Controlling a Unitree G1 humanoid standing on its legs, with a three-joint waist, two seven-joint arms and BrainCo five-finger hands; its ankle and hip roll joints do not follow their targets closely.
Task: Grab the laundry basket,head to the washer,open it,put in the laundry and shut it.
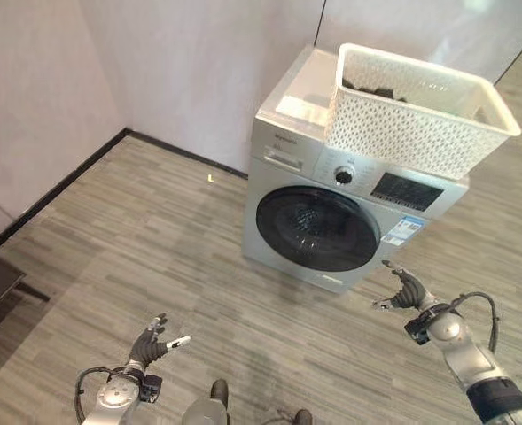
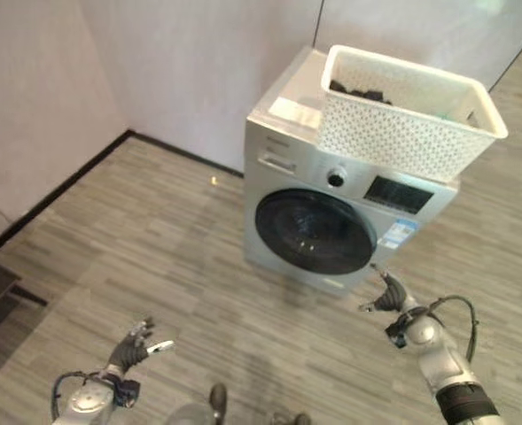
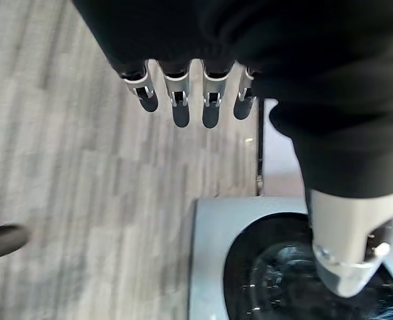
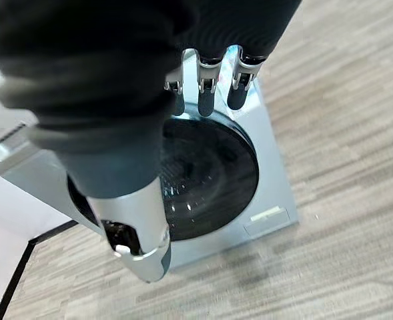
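I'm looking down at the washer (image 1: pixel 331 212), a silver front-loader standing on the wood-look floor (image 1: pixel 154 230) by the pale wall (image 1: pixel 198 62), its round dark door (image 1: pixel 317 228) shut flat against the front. The white laundry basket (image 1: pixel 420 111) sits on the washer's top towards its right edge, and I can make out some dark laundry (image 1: pixel 376 88) inside at the basket's back wall. My right hand (image 1: pixel 407 290) hangs in the air just in front of the washer's lower right corner, fingers loose and spread, holding nothing and touching nothing. My left hand (image 1: pixel 152 343) is high over the floor, well apart from the machine, fingers likewise relaxed and empty, pointing towards the washer.
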